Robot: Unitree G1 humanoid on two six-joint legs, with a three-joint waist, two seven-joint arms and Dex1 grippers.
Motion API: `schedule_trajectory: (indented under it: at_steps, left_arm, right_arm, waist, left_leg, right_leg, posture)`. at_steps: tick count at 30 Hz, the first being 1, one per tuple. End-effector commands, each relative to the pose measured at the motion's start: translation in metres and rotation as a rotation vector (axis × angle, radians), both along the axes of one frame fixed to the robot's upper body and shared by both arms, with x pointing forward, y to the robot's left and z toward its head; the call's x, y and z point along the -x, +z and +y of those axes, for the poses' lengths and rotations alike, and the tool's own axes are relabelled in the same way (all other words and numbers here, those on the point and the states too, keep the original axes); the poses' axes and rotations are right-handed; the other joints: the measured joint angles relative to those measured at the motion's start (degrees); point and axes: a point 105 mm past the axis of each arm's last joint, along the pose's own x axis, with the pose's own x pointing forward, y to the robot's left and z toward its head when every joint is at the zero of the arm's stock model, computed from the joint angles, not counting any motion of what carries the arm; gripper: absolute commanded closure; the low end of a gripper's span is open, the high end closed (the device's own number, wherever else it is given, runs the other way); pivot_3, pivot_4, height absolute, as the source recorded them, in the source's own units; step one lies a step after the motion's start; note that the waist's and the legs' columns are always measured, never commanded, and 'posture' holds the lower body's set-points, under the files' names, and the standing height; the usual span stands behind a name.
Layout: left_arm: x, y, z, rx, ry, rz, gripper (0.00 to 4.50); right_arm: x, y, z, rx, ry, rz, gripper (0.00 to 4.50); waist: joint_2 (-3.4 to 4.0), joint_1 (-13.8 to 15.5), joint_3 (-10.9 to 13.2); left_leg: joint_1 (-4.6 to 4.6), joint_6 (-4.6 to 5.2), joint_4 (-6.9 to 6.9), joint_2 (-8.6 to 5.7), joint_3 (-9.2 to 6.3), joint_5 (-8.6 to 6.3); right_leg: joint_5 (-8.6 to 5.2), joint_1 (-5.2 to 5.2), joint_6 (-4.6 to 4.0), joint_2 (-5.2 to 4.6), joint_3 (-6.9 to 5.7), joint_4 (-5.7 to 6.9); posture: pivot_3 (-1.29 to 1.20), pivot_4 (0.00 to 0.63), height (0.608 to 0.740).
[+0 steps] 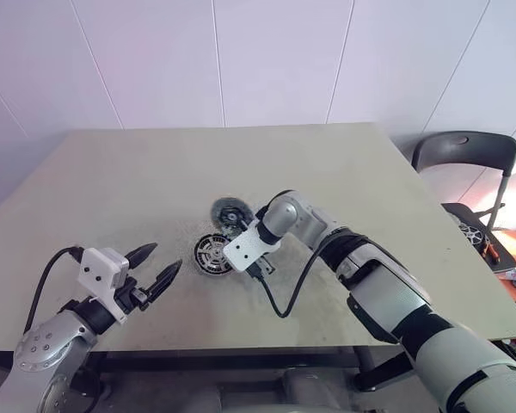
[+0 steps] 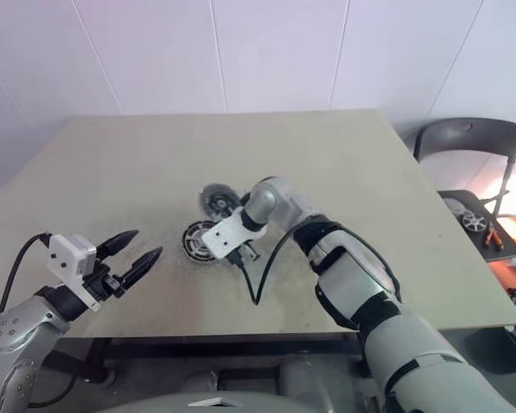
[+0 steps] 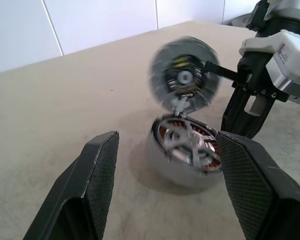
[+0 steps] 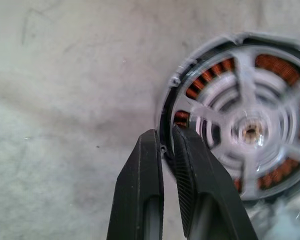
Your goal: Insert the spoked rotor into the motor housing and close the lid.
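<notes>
Left eye view: on a matte beige table [image 1: 344, 172] with a faintly speckled, scuffed top, the left gripper [image 1: 161, 270] hovers near the front-left edge, its two black tapered fingers spread well apart and holding nothing, a white boxy camera block behind them. Just right of it, near the table's middle, sits the motor housing [image 3: 177, 167], a short round silver-grey metal cup ringed inside with copper-brown windings. Seated in it is the spoked rotor [image 4: 250, 130], a bright silver wheel whose pale spokes fan out from a small centre hub over the windings. At the housing's far rim the lid [image 3: 185, 75], a flat round grey disc with a dark centre, stands raised on edge, blurred. Further right, the right gripper [image 4: 166, 142] points steeply down at the near rim of the housing; in the right wrist view its ribbed black fingers [image 4: 140, 175] stand almost together with only a thin slit between them, their tips right at the rim's edge, though whether they pinch it cannot be told. A black cable loops from that wrist across the table. At far right, a dark chair [image 1: 469, 155] stands beside the table
</notes>
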Motion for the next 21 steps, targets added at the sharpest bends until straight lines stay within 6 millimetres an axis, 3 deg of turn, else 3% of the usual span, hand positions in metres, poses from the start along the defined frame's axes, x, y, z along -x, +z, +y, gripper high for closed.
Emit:
schedule_trajectory:
  at_steps: [1,8,12,17,21]
  left_arm:
    - [0.002,0.013,-0.001,-0.013,-0.006,-0.045,1.24]
    - [0.003,0.008,0.003,-0.015,0.004,-0.039,1.24]
    - [0.003,0.004,0.005,-0.018,0.008,-0.035,1.24]
    - [0.003,0.000,0.008,-0.015,0.015,-0.035,1.24]
    - [0.002,-0.002,0.009,0.001,0.034,-0.035,1.24]
  right_arm:
    - [0.005,0.012,0.011,-0.057,0.017,0.006,4.42]
    - [0.007,0.018,0.015,-0.072,0.008,0.024,4.42]
    - [0.020,0.018,0.005,-0.037,-0.011,0.170,4.42]
    - [0.023,0.028,0.007,-0.103,-0.049,0.214,4.42]
    - [0.017,0.019,0.014,-0.113,-0.105,0.135,4.42]
  waist:
    - [-0.03,0.15,-0.02]
    - [0.00,0.11,0.01]
    - [0.00,0.32,0.00]
    - [-0.01,0.59,0.01]
    - [-0.02,0.36,0.01]
  left_leg:
    - [-0.04,0.00,0.00,0.00,0.00,0.00]
    - [-0.11,0.00,-0.03,0.01,0.00,0.00]
    - [-0.14,0.00,-0.02,0.00,0.00,0.00]
    - [-0.17,0.00,-0.01,0.00,0.00,0.00]
    - [-0.15,0.00,0.02,0.00,0.01,0.00]
  right_leg:
    - [0.00,-0.03,0.00,0.00,0.00,0.00]
    - [-0.01,-0.14,-0.01,0.02,-0.01,0.01]
    - [-0.01,-0.13,-0.01,0.01,-0.01,-0.01]
    - [-0.01,-0.14,-0.01,0.00,-0.03,-0.03]
    - [-0.01,-0.14,-0.01,0.00,-0.02,-0.02]
  posture:
    - [0.00,0.000,0.740]
    - [0.00,0.000,0.740]
    - [0.00,0.000,0.740]
    - [0.00,0.000,0.740]
    - [0.00,0.000,0.740]
